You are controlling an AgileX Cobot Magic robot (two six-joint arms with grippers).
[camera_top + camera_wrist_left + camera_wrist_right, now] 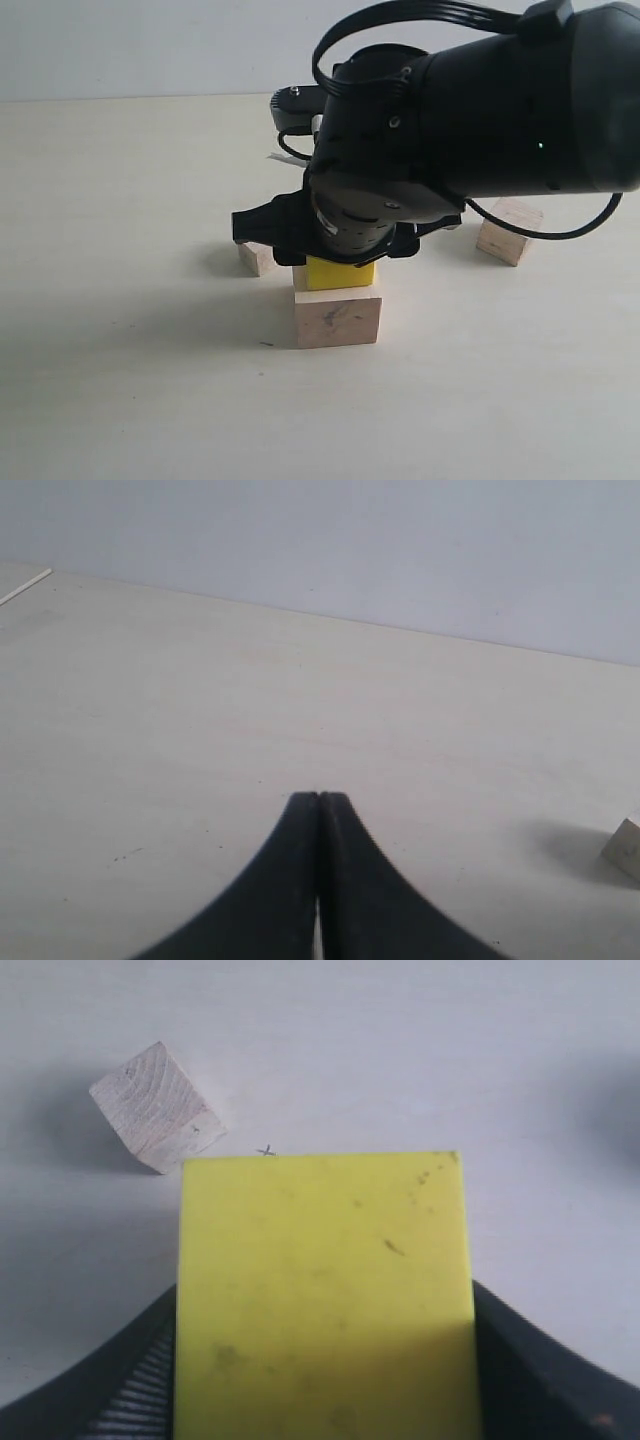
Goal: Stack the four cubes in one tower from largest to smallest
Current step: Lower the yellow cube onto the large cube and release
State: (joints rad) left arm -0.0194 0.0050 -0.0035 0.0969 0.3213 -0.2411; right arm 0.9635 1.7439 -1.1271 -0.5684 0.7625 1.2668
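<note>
Right hand [345, 245] tight around yellow cube [340, 273] on large wood cube [337, 318]; left hand [319, 810] closed.

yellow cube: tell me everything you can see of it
The yellow cube is bright yellow, painted-looking, with flat faces, crisp edges and a few small dark specks. It sits square between the black fingers of the right gripper, which press two opposite sides. In the exterior view it appears to rest on the large pale wood cube, its top hidden under the gripper.
</note>
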